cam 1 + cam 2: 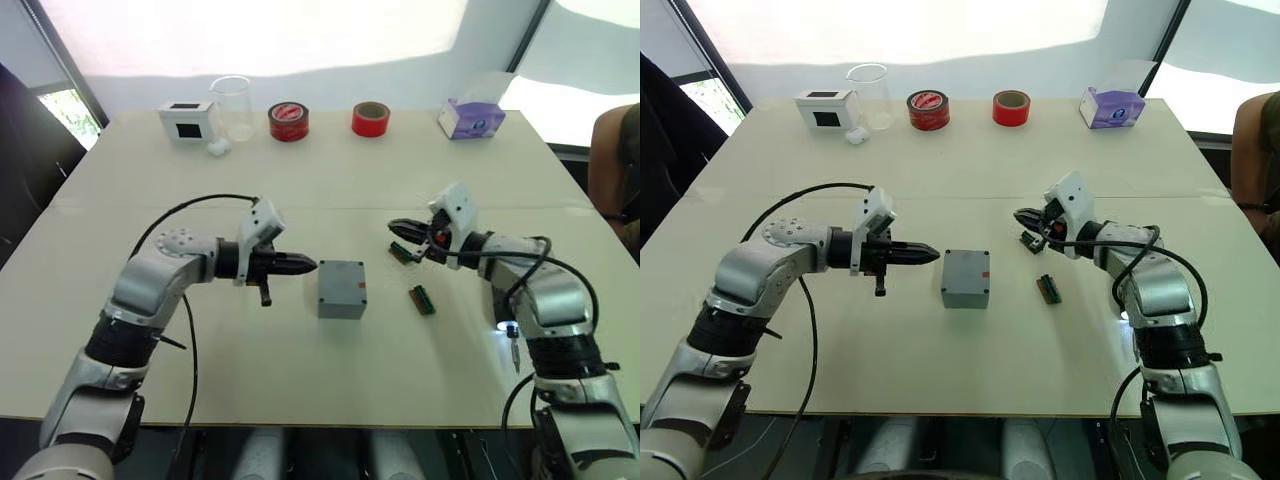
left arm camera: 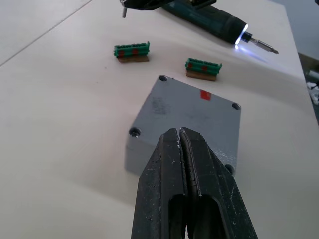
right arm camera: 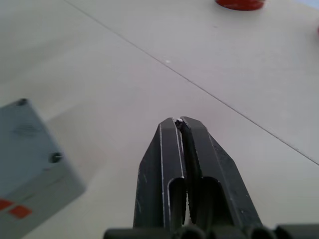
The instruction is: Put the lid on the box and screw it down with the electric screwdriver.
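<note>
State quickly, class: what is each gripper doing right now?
Left gripper: closed, holding nothing, beside the box.
Right gripper: closed, holding nothing.

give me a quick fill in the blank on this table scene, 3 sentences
Both grippers, left and right, have their fingers ____.
The lid sits ____ the box.
The screwdriver's tip light is ____.

Missing words: shut; on; on
</note>
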